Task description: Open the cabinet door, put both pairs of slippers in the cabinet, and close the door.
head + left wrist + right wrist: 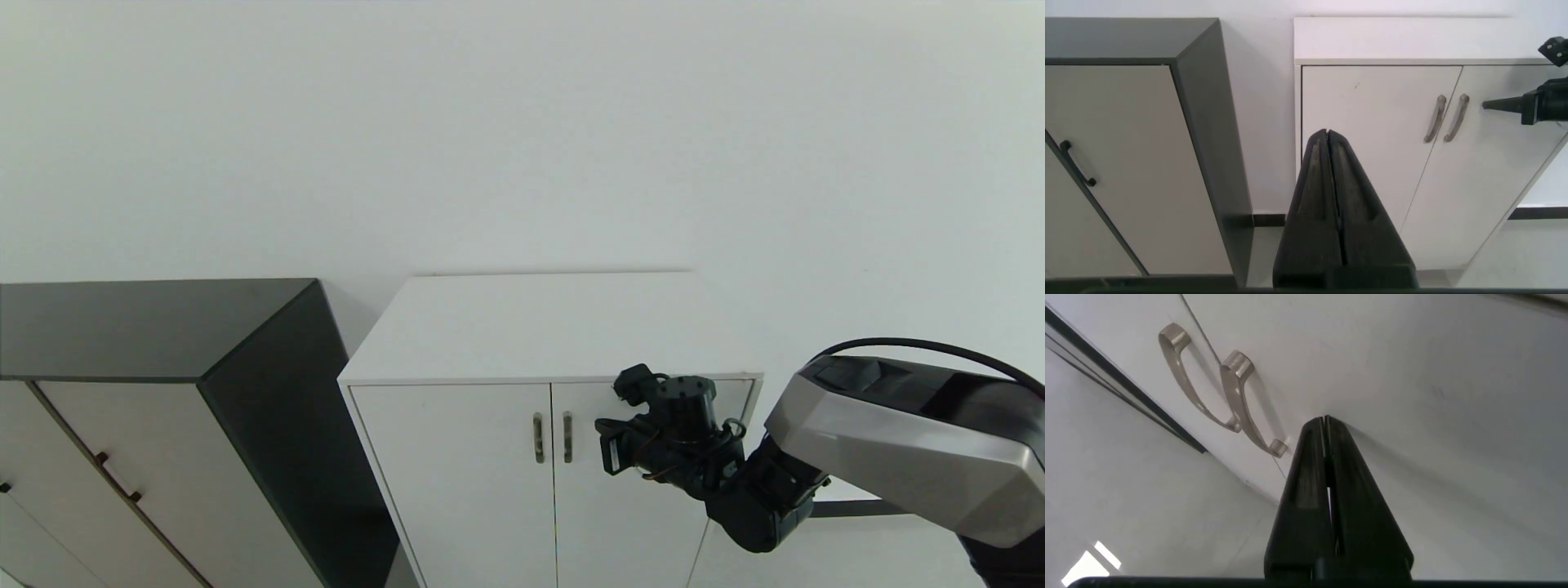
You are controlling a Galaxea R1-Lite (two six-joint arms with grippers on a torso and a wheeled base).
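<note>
The white cabinet [522,327] stands against the wall with both doors closed. Two metal handles [552,438] sit side by side at the doors' meeting edge. My right gripper [606,429] is shut and empty, held in front of the right door just beside the right handle [1249,404]. In the right wrist view its tip [1325,421] is close to the door panel [1429,376]. My left gripper [1327,135] is shut and empty, held back from the cabinet's left door [1372,114]. From there the right gripper [1503,104] points toward the handles [1447,118].
A dark cabinet [163,327] with pale door fronts and black handles [1076,163] stands left of the white one, with a narrow gap between them. A plain white wall [522,131] runs behind. A dark skirting strip [857,508] lies to the right.
</note>
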